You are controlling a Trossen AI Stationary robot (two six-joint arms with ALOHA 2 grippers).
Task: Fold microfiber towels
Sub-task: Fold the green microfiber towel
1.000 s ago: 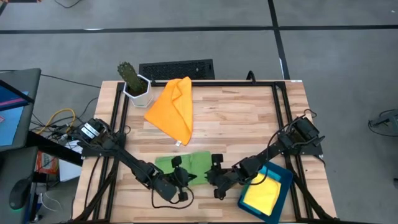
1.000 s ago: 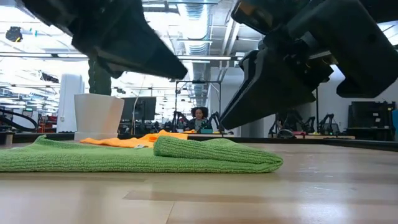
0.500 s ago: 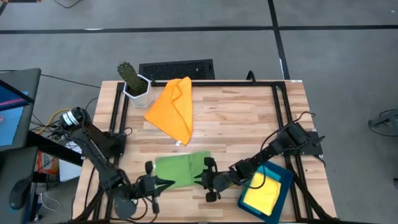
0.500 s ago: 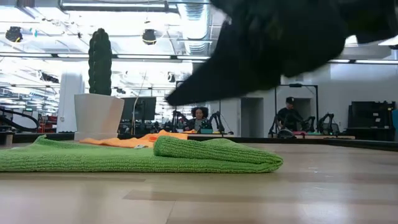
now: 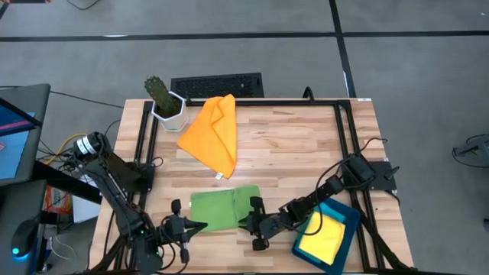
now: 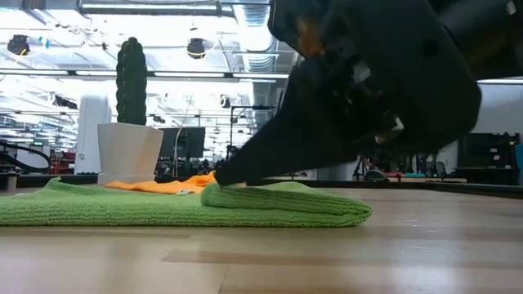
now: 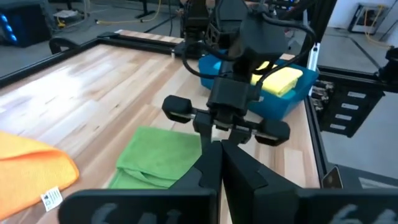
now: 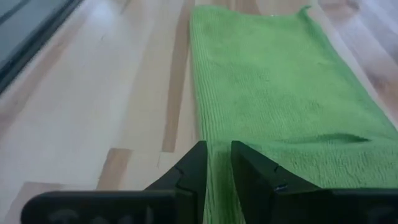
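A green microfiber towel (image 5: pixel 218 208) lies folded on the wooden table near its front edge, one end doubled over into a thicker layer (image 6: pixel 286 198). My right gripper (image 5: pixel 246 221) slants down at the towel's right end, open by a narrow gap. Its two fingers (image 8: pixel 186 177) stand on either side of the towel's near edge (image 8: pixel 200 118). My left gripper (image 5: pixel 200 225) hovers shut, above the table, at the towel's left end. An orange towel (image 5: pixel 212 134) lies crumpled at the back. A yellow towel (image 5: pixel 322 237) rests in the tray. My right gripper comes at the towel slanting down from the table's right. In the low view its fingertip (image 6: pixel 222 175) meets the top of the doubled-over layer (image 6: pixel 233 187). The fingers are not shut on the cloth, and the towel lies flat on the table.
A dark teal tray (image 5: pixel 350 221) sits at the near right corner, close in front of my right arm. A cactus in a white pot (image 5: pixel 164 103) stands at the back left, with a keyboard (image 5: pixel 218 84) beyond the table. Bare wood lies between the orange and green towels.
My left gripper has drawn back from above the green towel toward the table's left and up, turning as it went, and has stayed shut. My right gripper has sunk and tipped down onto the towel's right end. The towel has kept still.
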